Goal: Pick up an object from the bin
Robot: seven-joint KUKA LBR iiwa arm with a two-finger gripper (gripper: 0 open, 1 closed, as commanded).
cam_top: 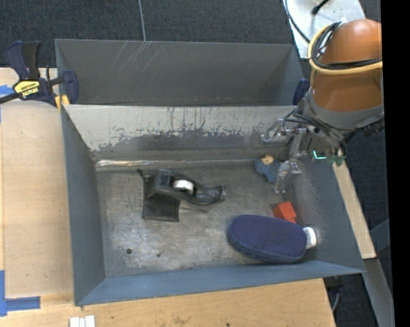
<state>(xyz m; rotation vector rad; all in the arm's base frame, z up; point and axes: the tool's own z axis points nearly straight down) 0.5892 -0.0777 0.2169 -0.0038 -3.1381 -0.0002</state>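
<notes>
Gripper: bin's 3 o'clock side, btw small blue piece just at its 10 o'clock and red block near at 6 o'clock. Claw apart or together: cannot tell. Others: blue oval pad at 5 o'clock, black tape dispenser approx ctr.

We record: a small blue thing at the far right, just beside the gripper, too small to name; a white piece, near right, mostly hidden behind the dark blue oval pad; the arm's orange cover, cut off at the right.
</notes>
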